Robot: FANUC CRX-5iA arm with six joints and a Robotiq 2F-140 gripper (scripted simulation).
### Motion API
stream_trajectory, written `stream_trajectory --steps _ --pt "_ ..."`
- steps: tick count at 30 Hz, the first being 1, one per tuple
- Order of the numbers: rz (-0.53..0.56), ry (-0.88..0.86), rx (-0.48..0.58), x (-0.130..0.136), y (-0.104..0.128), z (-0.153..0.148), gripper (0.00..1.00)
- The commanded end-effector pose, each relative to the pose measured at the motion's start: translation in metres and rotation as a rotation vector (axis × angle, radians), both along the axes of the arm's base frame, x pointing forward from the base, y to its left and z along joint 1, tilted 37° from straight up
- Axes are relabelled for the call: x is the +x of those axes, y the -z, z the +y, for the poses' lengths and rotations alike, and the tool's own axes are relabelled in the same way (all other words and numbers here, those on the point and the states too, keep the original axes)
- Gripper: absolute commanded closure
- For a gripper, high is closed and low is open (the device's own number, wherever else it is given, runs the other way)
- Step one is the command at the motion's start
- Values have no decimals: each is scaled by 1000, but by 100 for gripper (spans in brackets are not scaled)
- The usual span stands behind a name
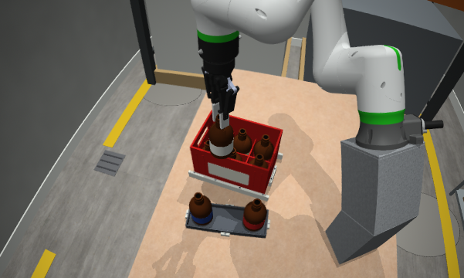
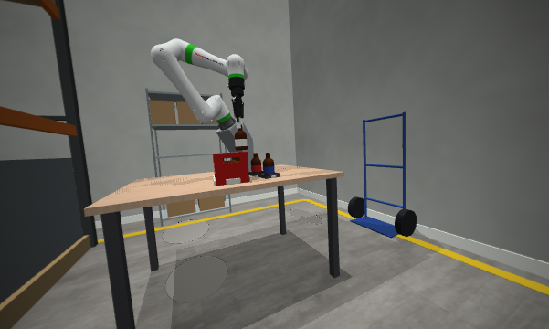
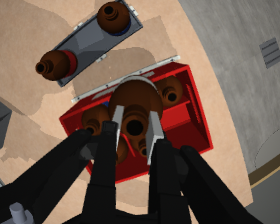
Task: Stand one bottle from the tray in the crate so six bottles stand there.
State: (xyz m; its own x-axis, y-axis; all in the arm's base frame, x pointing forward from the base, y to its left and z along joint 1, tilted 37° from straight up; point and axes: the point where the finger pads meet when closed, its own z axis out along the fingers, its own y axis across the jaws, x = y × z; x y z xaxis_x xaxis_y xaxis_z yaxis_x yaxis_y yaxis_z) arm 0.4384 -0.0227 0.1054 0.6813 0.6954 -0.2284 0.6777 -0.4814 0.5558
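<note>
My gripper (image 1: 221, 120) is shut on the neck of a brown bottle with a white label (image 1: 221, 141) and holds it upright above the left side of the red crate (image 1: 241, 154). It also shows in the exterior view (image 2: 240, 139), clear above the crate (image 2: 230, 168). In the wrist view the fingers clamp the bottle neck over the crate (image 3: 140, 125). Several brown bottles (image 1: 252, 147) stand in the crate's cells. On the dark tray (image 1: 227, 221) stand a blue-labelled bottle (image 1: 200, 209) and a red-labelled bottle (image 1: 254, 215), both upright.
The crate rests on a grey rail frame (image 1: 232, 183) on the wooden table. The robot's grey base (image 1: 378, 193) stands at the right. A blue hand truck (image 2: 384, 178) and shelving (image 2: 174, 137) stand off the table.
</note>
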Motion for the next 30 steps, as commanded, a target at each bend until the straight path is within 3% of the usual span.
stream_trajectory --steps 1,30 --pt "0 0 0 2 -6 -7 100" --pt "0 0 0 15 -39 -50 100"
